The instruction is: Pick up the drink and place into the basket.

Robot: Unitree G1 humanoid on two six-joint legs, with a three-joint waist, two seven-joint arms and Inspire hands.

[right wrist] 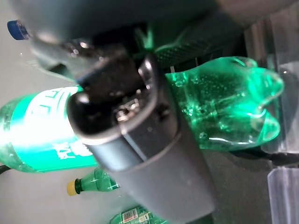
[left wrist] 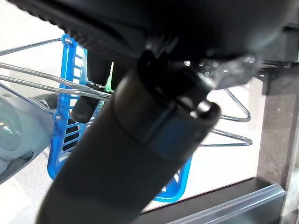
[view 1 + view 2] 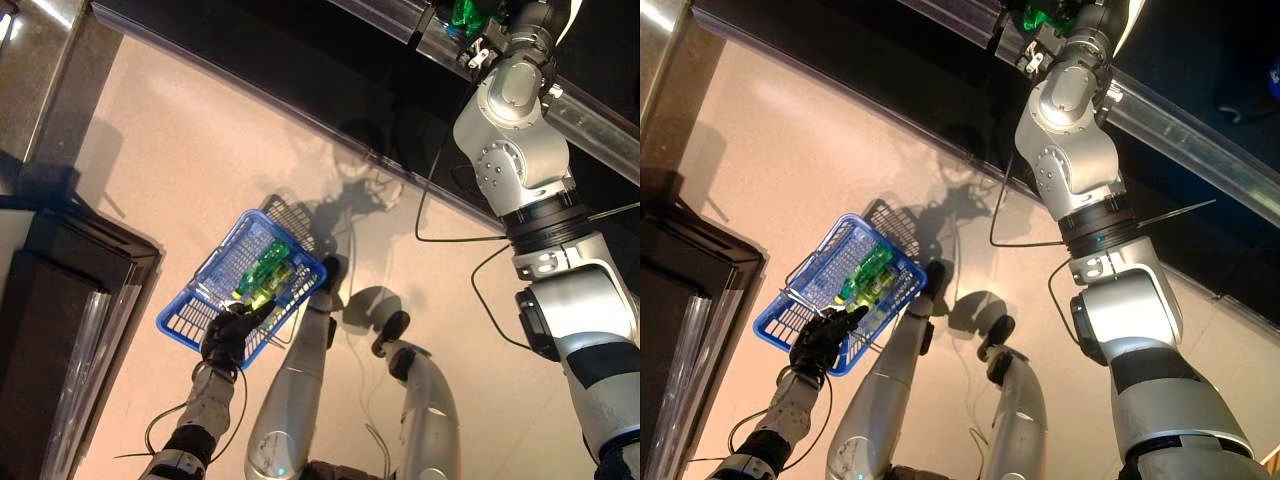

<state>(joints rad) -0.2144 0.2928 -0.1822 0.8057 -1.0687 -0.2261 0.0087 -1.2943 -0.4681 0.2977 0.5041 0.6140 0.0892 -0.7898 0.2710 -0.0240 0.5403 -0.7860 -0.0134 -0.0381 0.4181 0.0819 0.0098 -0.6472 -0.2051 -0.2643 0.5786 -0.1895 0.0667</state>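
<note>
A green drink bottle (image 1: pixel 224 107) stands on a dark shelf at the top of the eye views (image 3: pixel 465 14). My right hand (image 1: pixel 140 140) is raised to it, thumb and fingers curled round its body; the hand shows small up there (image 3: pixel 480 48). Down by my left side hangs a blue basket (image 3: pixel 200 300) with green bottles (image 3: pixel 268 268) lying in it. My left hand (image 3: pixel 228 335) is shut on the basket's wire handle (image 2: pixel 28 81), and its fingers (image 2: pixel 91 88) hook over the wire.
More green bottles stand on the shelf, one with a yellow cap (image 1: pixel 93 184), and a blue cap (image 1: pixel 16 29) shows farther off. A clear rail (image 3: pixel 385 12) edges the shelf. A dark cabinet (image 3: pixel 60 290) stands on the left over a beige floor (image 3: pixel 160 150).
</note>
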